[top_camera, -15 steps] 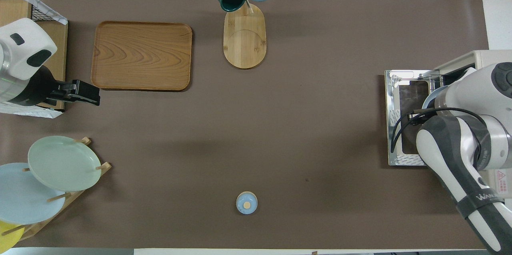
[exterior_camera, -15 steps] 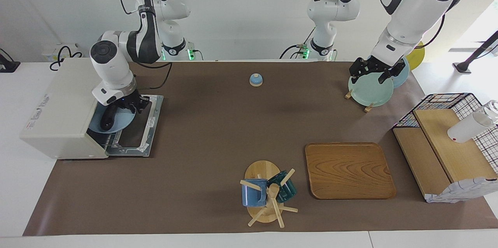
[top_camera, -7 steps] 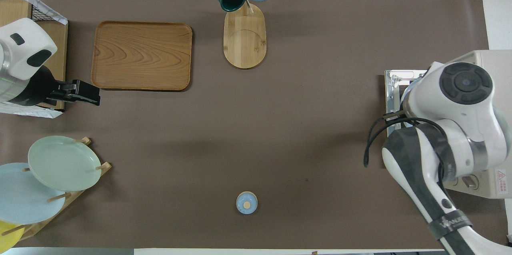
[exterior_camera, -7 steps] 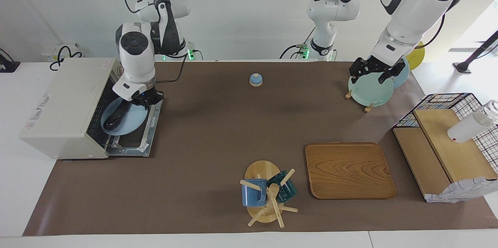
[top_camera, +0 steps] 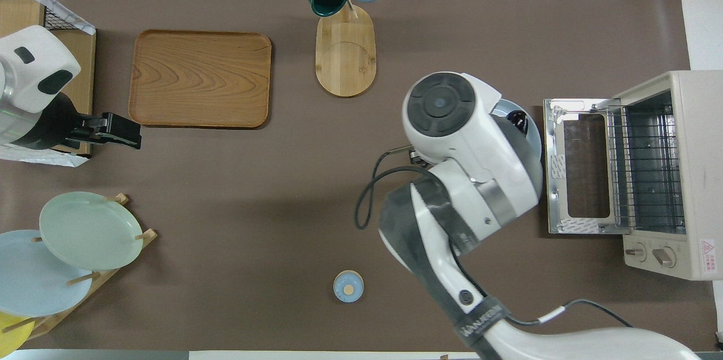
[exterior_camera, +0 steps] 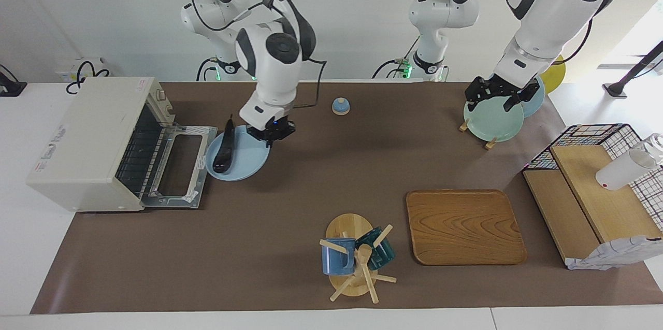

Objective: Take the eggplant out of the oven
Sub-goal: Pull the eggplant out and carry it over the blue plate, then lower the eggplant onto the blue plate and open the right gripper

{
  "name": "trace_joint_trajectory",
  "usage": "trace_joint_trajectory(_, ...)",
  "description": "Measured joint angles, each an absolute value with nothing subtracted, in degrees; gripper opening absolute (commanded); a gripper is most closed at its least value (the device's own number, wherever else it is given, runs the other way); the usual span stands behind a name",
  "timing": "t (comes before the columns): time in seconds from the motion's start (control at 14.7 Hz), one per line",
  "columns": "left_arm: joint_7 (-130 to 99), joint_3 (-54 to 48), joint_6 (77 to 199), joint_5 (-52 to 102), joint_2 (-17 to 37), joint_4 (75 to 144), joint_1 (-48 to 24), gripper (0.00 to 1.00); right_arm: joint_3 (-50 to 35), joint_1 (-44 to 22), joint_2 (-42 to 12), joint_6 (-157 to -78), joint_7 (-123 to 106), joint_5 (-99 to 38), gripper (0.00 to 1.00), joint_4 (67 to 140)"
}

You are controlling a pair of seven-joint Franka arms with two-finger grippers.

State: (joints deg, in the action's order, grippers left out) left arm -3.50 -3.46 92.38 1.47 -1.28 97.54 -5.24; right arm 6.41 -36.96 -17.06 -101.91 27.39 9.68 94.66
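plate (exterior_camera: 243, 160) with eggplant (exterior_camera: 225, 151) just came out of oven (exterior_camera: 88, 143); right gripper (exterior_camera: 269, 135) clamped on its rim, left gripper (exterior_camera: 501, 92) idle, open; still to be set down

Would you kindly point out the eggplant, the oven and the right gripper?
eggplant (exterior_camera: 224, 149), facing view, middle of its dark body.
oven (exterior_camera: 83, 138), facing view, its cream top.
right gripper (exterior_camera: 269, 137), facing view, fingertips at the plate's rim.

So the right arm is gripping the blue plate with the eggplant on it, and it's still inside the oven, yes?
Not inside. The facing view shows the blue plate with the eggplant out in front of the oven, beside its open door. The right end effector does grip the plate's rim.
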Motion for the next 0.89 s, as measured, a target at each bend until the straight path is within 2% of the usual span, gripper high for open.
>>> trace_joint_trajectory(0.14,-3.5,-3.5,92.4,1.5,-1.3,97.5,-5.2,1.00,5.6,-40.5,-24.7,-100.0,32.7,8.7,0.00,85.6)
trace_joint_trajectory(0.27,-3.5,-3.5,92.4,1.5,-1.3,97.5,-5.2,1.00,3.4,-42.6,-30.1,-102.4,38.4,7.7,0.00,81.1)
trace_joint_trajectory(0.55,-3.5,-3.5,92.4,1.5,-1.3,97.5,-5.2,1.00,1.4,-45.4,-33.2,-107.6,43.5,7.4,0.00,79.8)
trace_joint_trajectory(0.75,-3.5,-3.5,92.4,1.5,-1.3,97.5,-5.2,1.00,1.3,-45.6,-34.0,-114.4,43.8,6.7,0.00,82.6)
trace_joint_trajectory(0.89,-3.5,-3.5,92.4,1.5,-1.3,97.5,-5.2,1.00,1.3,-45.7,-34.5,-118.0,46.0,3.6,0.29,84.2)
